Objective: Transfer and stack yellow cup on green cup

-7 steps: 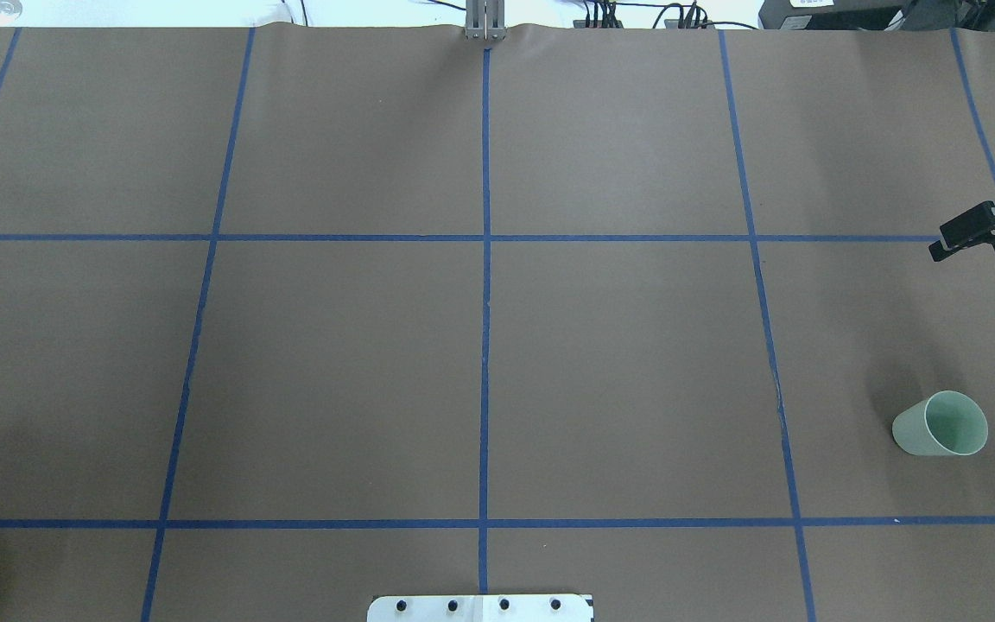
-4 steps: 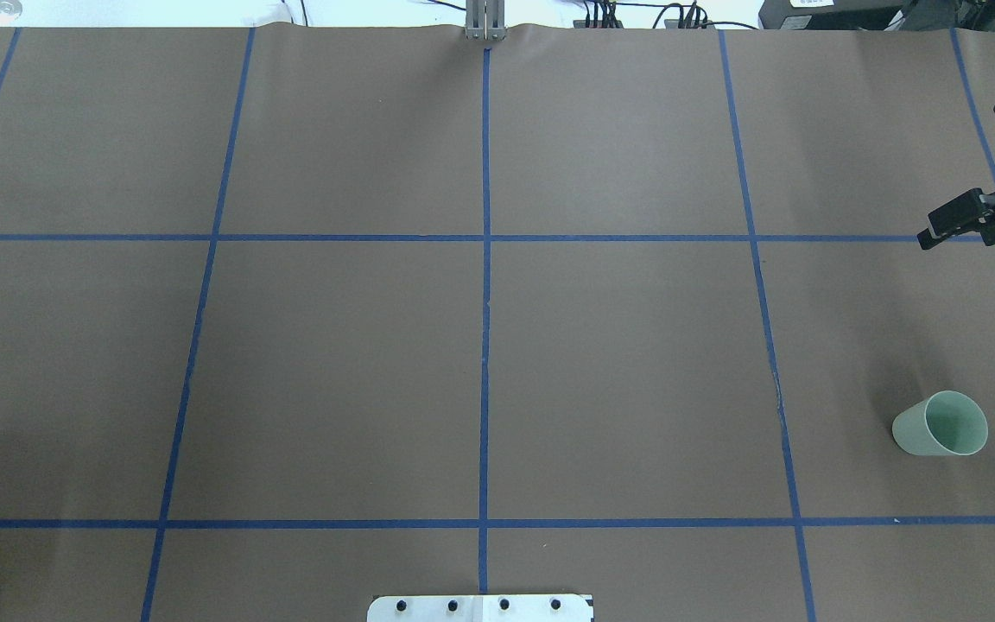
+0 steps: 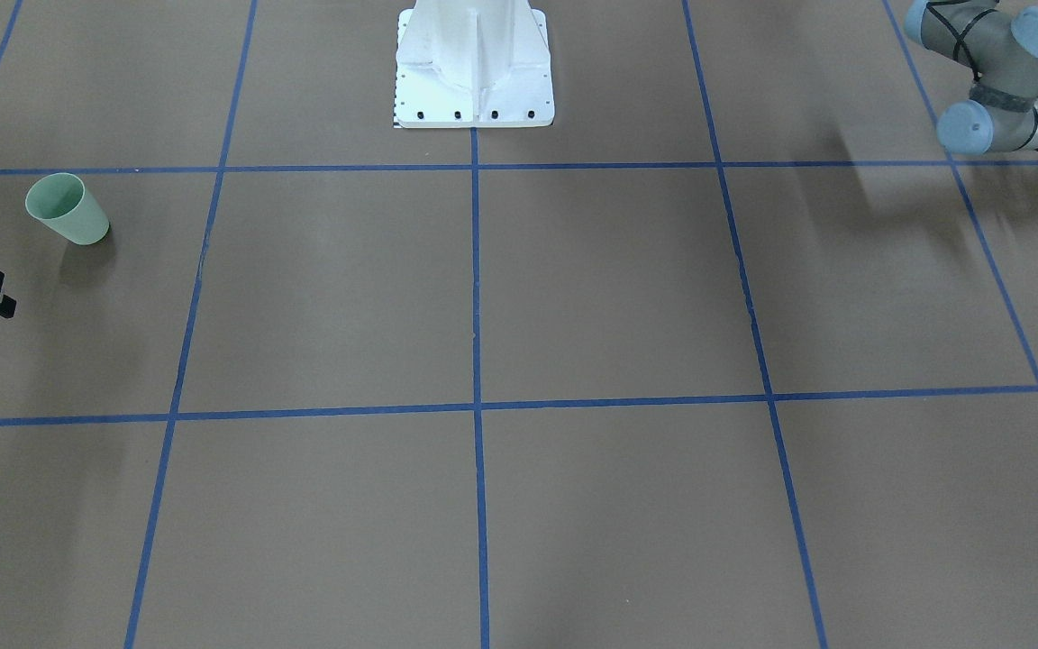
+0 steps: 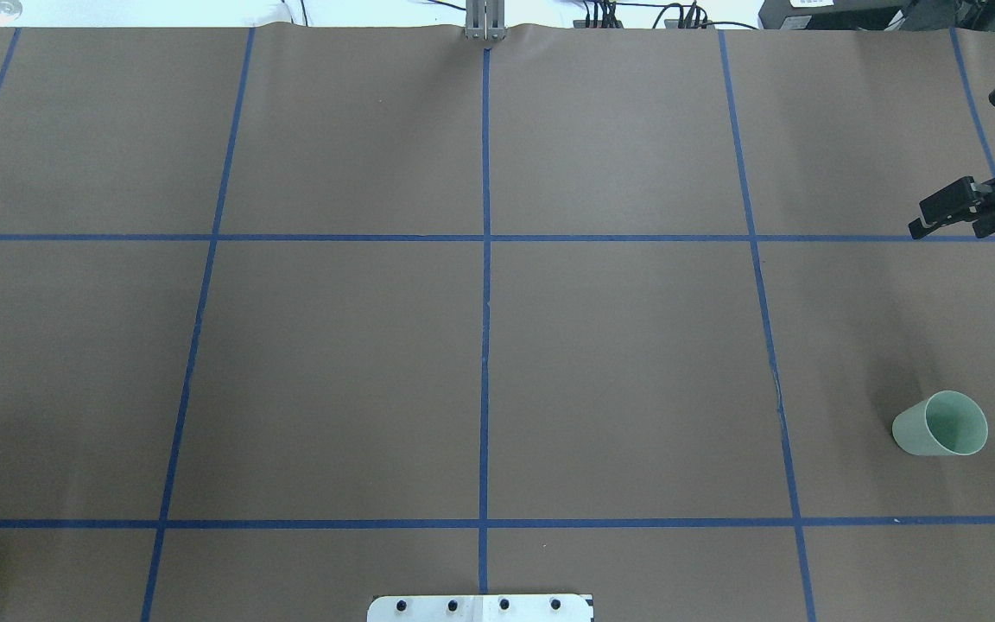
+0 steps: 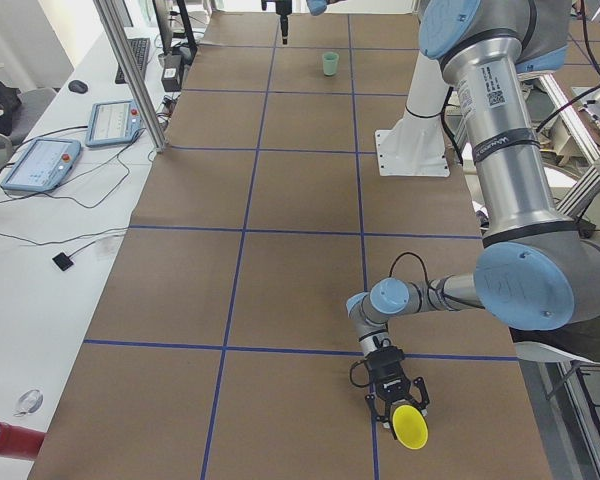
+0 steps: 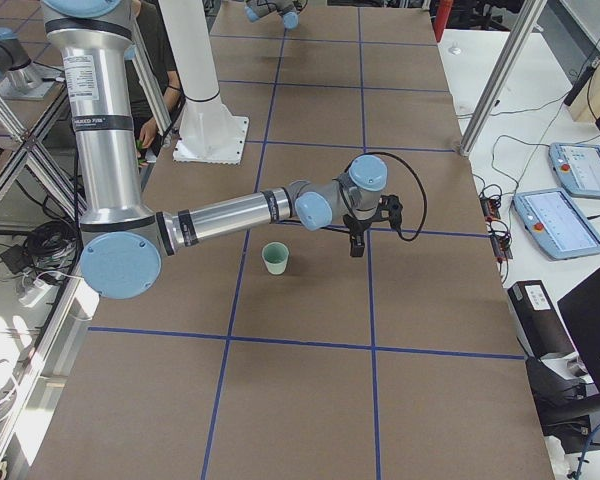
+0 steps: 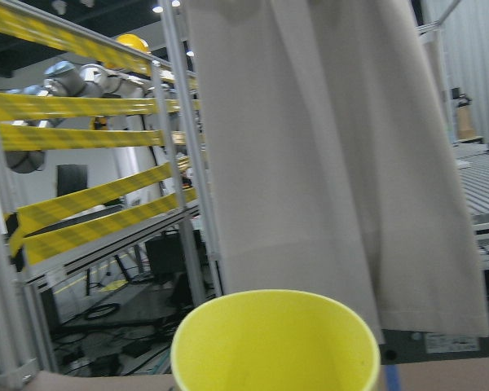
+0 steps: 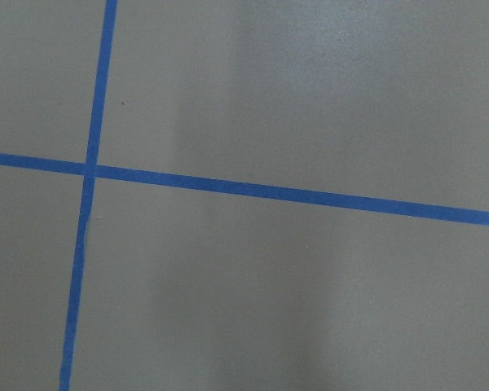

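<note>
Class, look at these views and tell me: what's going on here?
The left tool straddles the yellow cup at the robot's left end of the table; it grips the cup. The green cup stands upright and empty at the right end. The right tool hangs over bare table near it, carrying nothing. Stacking is not yet done.

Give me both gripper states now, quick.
Left gripper: around the small bright yellow plastic cup; closed on it.
Right gripper: open, empty.
</note>
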Motion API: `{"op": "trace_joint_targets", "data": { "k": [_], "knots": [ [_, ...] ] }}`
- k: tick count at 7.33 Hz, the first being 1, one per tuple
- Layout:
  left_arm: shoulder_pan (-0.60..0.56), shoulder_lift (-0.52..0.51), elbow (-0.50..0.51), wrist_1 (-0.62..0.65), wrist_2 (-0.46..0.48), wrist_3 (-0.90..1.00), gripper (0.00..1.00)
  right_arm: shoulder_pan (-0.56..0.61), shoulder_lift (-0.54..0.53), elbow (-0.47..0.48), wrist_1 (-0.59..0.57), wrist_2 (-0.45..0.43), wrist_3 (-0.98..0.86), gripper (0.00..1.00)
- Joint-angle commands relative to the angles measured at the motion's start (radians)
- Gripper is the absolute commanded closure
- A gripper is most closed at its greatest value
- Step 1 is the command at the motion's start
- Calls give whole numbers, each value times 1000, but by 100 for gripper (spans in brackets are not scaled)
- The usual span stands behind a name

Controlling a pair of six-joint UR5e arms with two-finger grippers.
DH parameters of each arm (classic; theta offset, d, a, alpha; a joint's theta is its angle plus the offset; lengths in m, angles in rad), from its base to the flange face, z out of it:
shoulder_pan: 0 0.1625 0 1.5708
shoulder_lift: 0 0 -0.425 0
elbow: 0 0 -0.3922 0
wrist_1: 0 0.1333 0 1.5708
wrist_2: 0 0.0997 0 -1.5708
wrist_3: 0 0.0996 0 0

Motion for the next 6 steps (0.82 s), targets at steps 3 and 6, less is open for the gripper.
{"op": "trace_joint_targets", "data": {
  "k": [3, 6],
  "knots": [
    [-125, -7, 4, -510, 441, 383, 43, -2, 9, -14, -3, 3, 27, 0],
    [-124, -160, 47, -851, 519, 717, 41, -2, 10, -15, -3, 6, 60, 0]
  ]
}}
